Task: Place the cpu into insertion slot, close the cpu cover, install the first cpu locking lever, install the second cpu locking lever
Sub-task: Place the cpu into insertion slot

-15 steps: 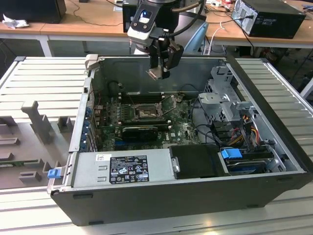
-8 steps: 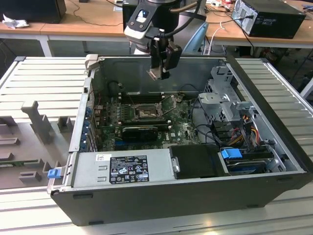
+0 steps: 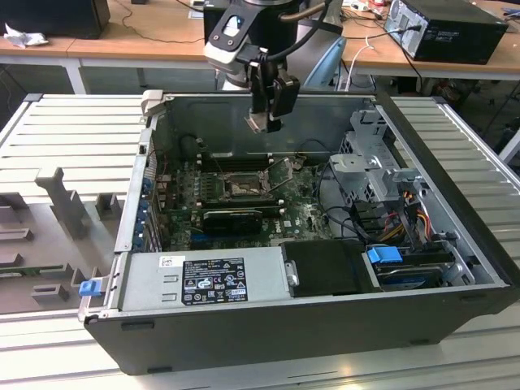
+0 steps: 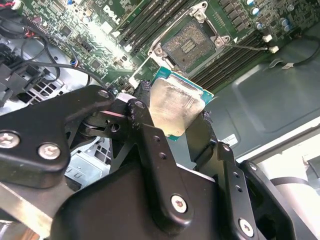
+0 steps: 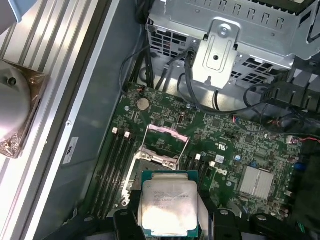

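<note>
Second wrist view: black claw [image 4: 173, 106] tight on the cpu [image 4: 178, 109] (flat, silvery, square) above the insertion slot [image 4: 189, 46].

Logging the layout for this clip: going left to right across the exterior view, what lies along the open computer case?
Blue latch → insertion slot → black drive cover → blue connector. The cpu, held in the jaws, overlaps the slot's span, so it is omitted.

White lettering marks the motherboard [image 4: 111, 14]; the power supply label [image 3: 214, 280] seems illegible.
</note>
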Tool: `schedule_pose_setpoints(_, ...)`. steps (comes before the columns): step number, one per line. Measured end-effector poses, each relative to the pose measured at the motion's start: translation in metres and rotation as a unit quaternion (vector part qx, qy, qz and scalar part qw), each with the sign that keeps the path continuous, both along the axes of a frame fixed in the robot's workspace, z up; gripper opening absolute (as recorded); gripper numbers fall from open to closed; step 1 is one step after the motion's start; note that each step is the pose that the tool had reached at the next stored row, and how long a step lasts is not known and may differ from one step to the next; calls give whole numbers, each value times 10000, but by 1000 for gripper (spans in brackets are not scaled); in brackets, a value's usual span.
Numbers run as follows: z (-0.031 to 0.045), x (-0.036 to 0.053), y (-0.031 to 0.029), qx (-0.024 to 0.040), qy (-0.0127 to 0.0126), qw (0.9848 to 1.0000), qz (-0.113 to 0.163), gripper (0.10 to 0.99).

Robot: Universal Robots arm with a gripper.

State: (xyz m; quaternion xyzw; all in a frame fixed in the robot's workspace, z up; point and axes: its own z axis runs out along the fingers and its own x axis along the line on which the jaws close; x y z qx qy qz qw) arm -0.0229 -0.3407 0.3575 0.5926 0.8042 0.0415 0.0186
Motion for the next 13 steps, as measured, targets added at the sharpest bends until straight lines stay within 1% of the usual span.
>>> schedule_pose_setpoints(6, -2, 0, 0, 0, 0, 9997, -254, 525)
schedule_pose_setpoints(9, -4, 0, 0, 0, 0, 9991, -414, 525)
schedule_pose_setpoints(13, -5, 0, 0, 0, 0, 9986, -525, 525)
